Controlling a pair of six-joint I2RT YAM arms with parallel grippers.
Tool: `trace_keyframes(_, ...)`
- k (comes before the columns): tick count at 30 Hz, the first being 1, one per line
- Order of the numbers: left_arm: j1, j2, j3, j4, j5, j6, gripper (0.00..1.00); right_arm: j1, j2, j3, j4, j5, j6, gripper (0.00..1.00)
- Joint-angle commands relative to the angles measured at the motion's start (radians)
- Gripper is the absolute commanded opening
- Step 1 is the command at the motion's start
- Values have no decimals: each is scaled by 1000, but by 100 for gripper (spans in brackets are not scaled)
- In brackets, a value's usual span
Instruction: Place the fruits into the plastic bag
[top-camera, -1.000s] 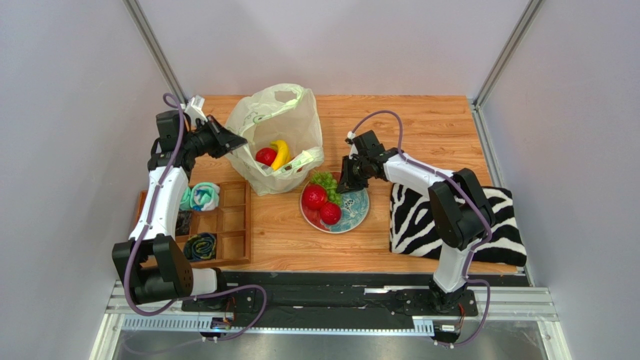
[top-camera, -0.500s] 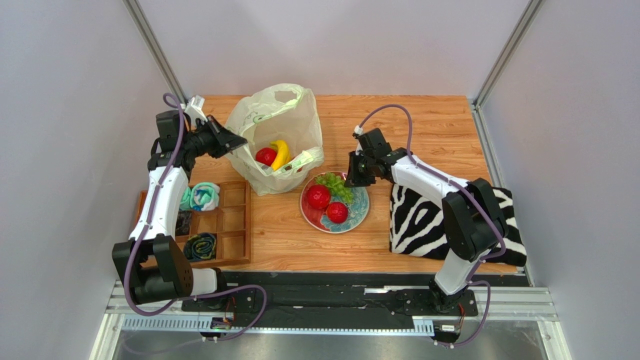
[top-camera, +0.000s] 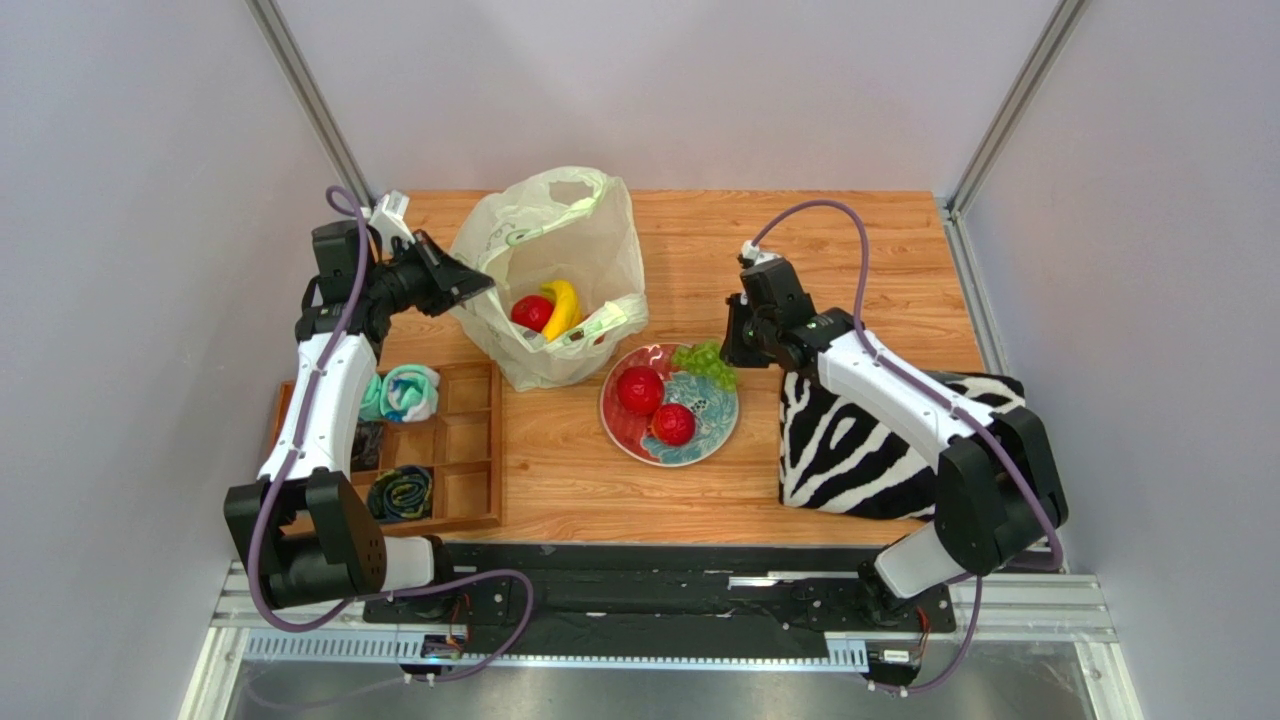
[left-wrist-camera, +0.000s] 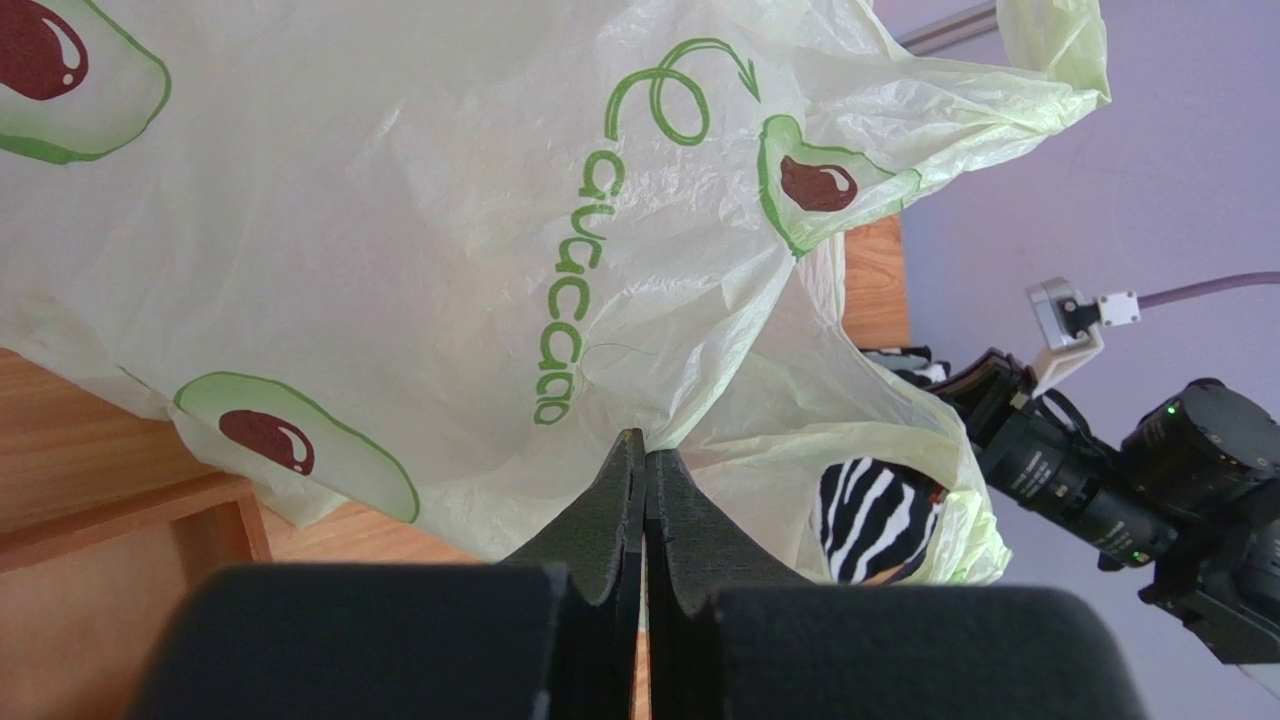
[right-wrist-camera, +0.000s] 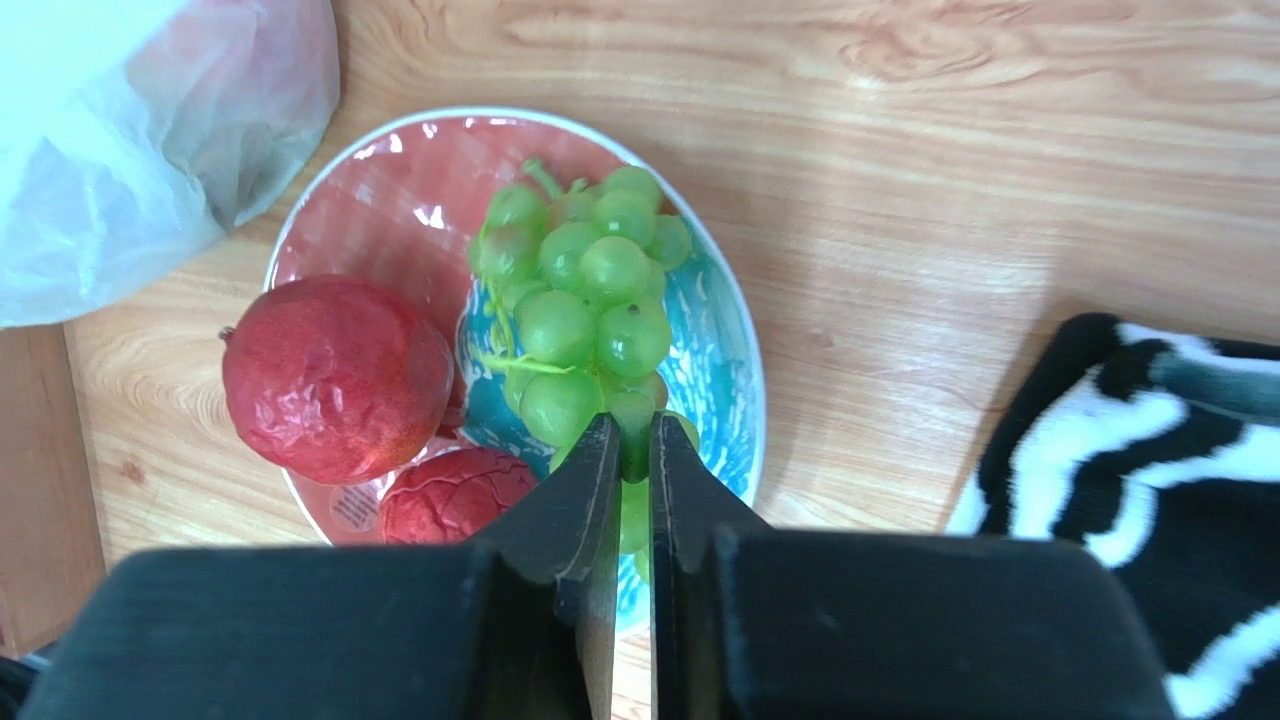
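The pale yellow-green plastic bag (top-camera: 549, 255) stands open at the back of the table, with a yellow banana (top-camera: 562, 308) and a red fruit (top-camera: 529, 312) inside. My left gripper (top-camera: 469, 285) is shut on the bag's left edge (left-wrist-camera: 639, 435) and holds it up. My right gripper (top-camera: 730, 354) is shut on the green grape bunch (right-wrist-camera: 586, 308), holding it just above the right rim of the patterned plate (top-camera: 718, 428). Two red fruits (top-camera: 642, 392) lie on the plate. No dark oval fruit shows.
A zebra-striped cloth (top-camera: 902, 435) lies right of the plate, under my right arm. A wooden compartment tray (top-camera: 451, 458) with rolled teal cloth bundles (top-camera: 406, 393) sits at the left front. Grey walls close in both sides.
My right gripper has taken hold of the grape bunch and moved it right and back across the plate, lifting it. The left gripper and bag have not moved.
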Motion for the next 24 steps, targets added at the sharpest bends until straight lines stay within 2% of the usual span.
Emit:
trace_keyframes(1,-5,-5,24,21,15,-1,0,4,-62,43,25,74,-16,0)
trace_keyframes(13,-19,-16,39,-14,-5,33,0,34,-193,208,71,117,-14,0)
trace_keyframes(24,-28,-23,33,0,-4,16,0,123,-69,491,135,-6,-24,0)
